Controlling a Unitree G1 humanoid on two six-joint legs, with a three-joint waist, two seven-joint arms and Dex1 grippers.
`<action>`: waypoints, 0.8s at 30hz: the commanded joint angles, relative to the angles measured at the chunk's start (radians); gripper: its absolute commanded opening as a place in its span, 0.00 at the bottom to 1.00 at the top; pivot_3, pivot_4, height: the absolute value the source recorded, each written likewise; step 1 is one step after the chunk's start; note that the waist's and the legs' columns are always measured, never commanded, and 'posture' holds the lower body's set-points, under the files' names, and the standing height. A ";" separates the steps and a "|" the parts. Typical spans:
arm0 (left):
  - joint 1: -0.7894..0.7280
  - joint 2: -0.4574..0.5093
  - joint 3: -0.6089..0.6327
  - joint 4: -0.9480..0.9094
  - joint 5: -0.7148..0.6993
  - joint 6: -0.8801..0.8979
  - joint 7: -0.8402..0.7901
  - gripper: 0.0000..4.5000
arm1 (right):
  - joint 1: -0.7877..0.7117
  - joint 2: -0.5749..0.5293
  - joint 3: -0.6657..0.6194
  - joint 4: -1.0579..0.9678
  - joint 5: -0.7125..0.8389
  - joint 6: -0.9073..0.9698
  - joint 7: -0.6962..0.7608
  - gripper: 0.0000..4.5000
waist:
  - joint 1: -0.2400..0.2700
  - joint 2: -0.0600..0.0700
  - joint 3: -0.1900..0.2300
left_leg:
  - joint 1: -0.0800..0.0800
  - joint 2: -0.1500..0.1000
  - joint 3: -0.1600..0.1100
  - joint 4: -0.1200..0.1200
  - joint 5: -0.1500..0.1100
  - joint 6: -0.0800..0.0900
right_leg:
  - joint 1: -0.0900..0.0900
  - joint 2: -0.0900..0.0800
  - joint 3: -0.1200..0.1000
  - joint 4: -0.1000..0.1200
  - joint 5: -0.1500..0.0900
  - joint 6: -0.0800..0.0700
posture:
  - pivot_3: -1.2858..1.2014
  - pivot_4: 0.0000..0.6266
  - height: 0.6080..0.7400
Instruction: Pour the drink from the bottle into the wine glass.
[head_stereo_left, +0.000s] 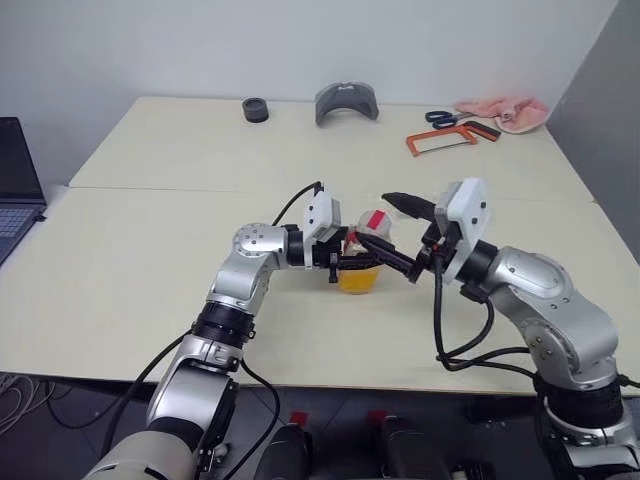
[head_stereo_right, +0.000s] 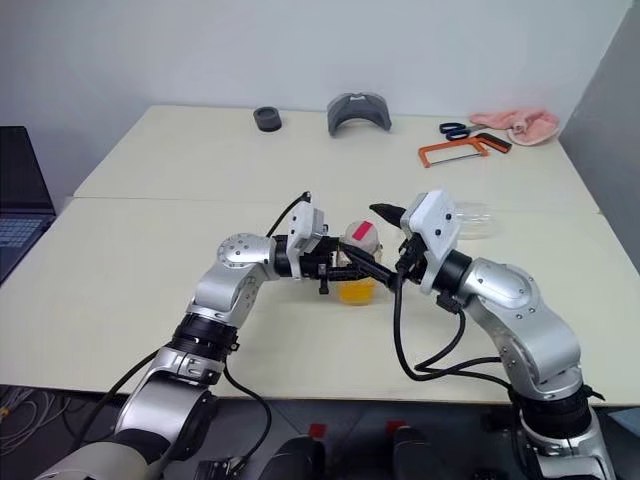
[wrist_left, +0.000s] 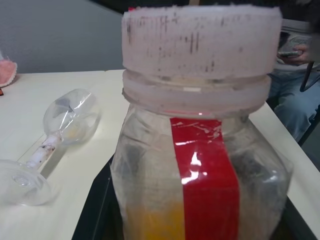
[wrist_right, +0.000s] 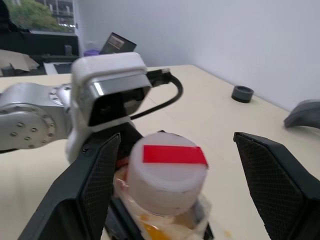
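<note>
Laptop: a dark laptop (head_stereo_left: 15, 180) sits at the far left edge, well apart from the action.
Table: the pale table (head_stereo_left: 150, 260) carries everything, and most of its near left stretch is bare.
Black ring: a small black ring (head_stereo_left: 256, 110) lies at the far side, left of centre.
Grey piece: a curved grey piece (head_stereo_left: 346, 102) sits just right of the ring, also at the far edge.
Left gripper: the left gripper (head_stereo_left: 352, 264) reaches in level from the left, its fingers pinched tight on the body of the bottle, holding it upright near the middle of the table.
Bottle: the bottle (wrist_left: 200, 150) is clear and squarish with a red stripe down its side, and its white cap (wrist_right: 167, 172) with a red mark is on.
Drink: the drink (head_stereo_left: 358, 279) glows orange-yellow low in the bottle.
Right gripper: the right gripper (wrist_right: 175, 185) comes in from the right with fingers spread wide, one on each side of the cap, and the far finger stands clear of it.
Wine glass: the wine glass (wrist_left: 55, 135) lies on its side on the table, right of and beyond the bottle, bowl and foot both down.
Tools: an orange-framed saw (head_stereo_left: 440, 140) and blue-handled scissors (head_stereo_left: 440, 118) lie at the far right.
Cloth: a pink cloth (head_stereo_left: 505, 112) is bunched in the far right corner.
Person: a seated person (wrist_left: 295, 75) shows past the table in the left wrist view.
</note>
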 joint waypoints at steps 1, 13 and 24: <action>-0.018 -0.009 0.016 -0.013 -0.021 -0.021 -0.002 0.37 | -0.007 -0.005 -0.004 -0.016 -0.023 -0.024 -0.014 0.86 | 0.000 0.000 0.000 | 0.000 0.000 0.000 0.000 0.000 0.000 | 0.000 0.000 0.000 0.000 0.000 0.000 | 0.52 0.24 1.00; -0.012 -0.008 0.020 -0.018 -0.022 -0.018 0.002 0.37 | 0.037 -0.019 -0.062 -0.039 -0.003 0.010 -0.026 0.86 | -0.001 0.000 0.000 | 0.000 0.000 0.000 0.000 0.000 0.000 | 0.000 0.000 0.000 0.000 0.000 0.000 | 0.52 0.24 1.00; -0.011 -0.006 0.018 -0.017 -0.021 -0.017 0.003 0.37 | 0.040 -0.018 -0.092 -0.050 0.038 0.033 -0.040 0.86 | -0.001 0.000 0.000 | 0.000 0.000 0.000 0.000 0.000 0.000 | 0.000 0.000 0.000 0.000 0.000 0.000 | 0.52 0.24 1.00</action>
